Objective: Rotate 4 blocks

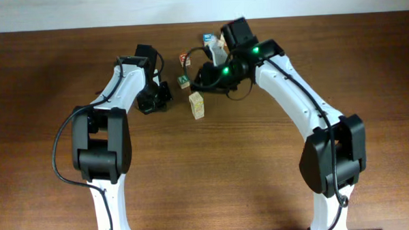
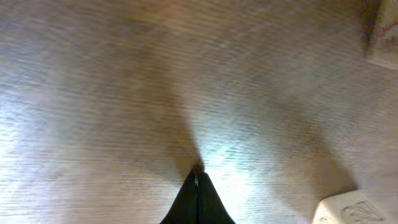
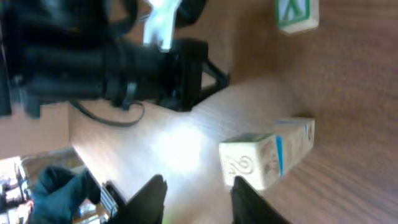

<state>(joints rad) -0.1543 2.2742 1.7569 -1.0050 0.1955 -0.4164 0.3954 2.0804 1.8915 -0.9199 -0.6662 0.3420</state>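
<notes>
One pale-wood alphabet block with teal face (image 3: 267,155) lies on brown wooden table (image 3: 354,112) just beside right gripper (image 3: 196,199), jaws parted, empty. Empty left gripper (image 2: 198,186) sits closed. Block looks light, rigid; pinch opposite flat sides.

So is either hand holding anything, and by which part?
Nothing is held. Left hand shut empty; right hand open, a block beside its finger.
</notes>
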